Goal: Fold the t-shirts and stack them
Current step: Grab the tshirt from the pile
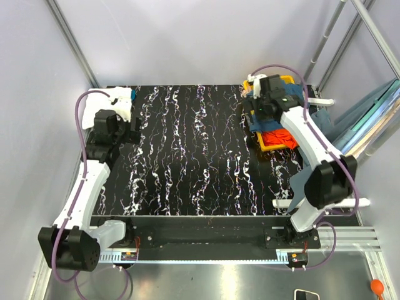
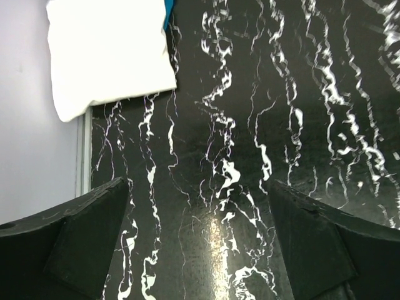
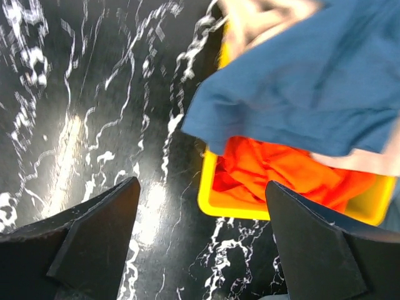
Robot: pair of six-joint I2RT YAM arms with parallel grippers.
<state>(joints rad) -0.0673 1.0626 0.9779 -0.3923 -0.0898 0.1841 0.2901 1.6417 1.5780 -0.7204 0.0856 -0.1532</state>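
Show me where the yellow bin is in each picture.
Top external: yellow bin at upper right, partly under the right arm.
Left wrist: not in it.
Right wrist: yellow bin right of centre, under the blue t-shirt.
Shared landmark: black white-veined tabletop.

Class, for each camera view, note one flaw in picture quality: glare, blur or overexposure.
Left wrist: the white t-shirt is blown out, its folds lost. Right wrist: the blue t-shirt looks blurred, and glare streaks the table. Top external: evenly lit, fairly sharp.
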